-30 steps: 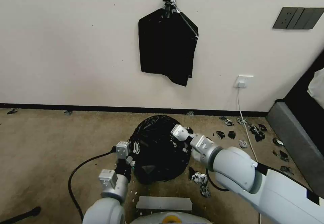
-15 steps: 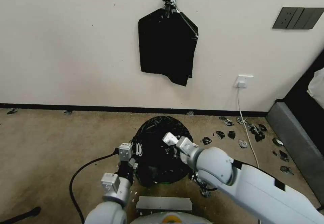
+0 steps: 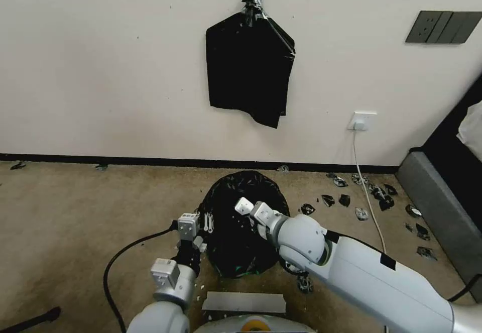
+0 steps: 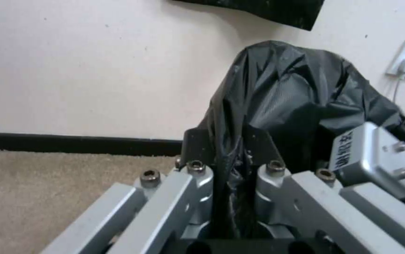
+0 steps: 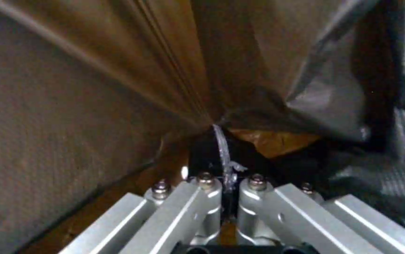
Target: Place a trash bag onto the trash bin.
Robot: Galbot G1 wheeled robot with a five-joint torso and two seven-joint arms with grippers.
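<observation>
Head view: trash bag (image 3: 243,222) sat draped as a black dome on the carpet in front of the wall, covering what should be the trash bin; no cream plastic was visible, so I couldn't confirm the bin. Over the last second the right gripper (image 3: 247,207) mainly moved down near the bag's right side, and the dome kept about the same shape. Left gripper (image 3: 197,232) stayed at the bag's left edge. Wrist views: left fingers (image 4: 197,176) pinched together on a fold of film; right fingers (image 5: 207,183) likewise clamped on a thin pleat. My read: mouth being stretched over the rim, not seated yet.
</observation>
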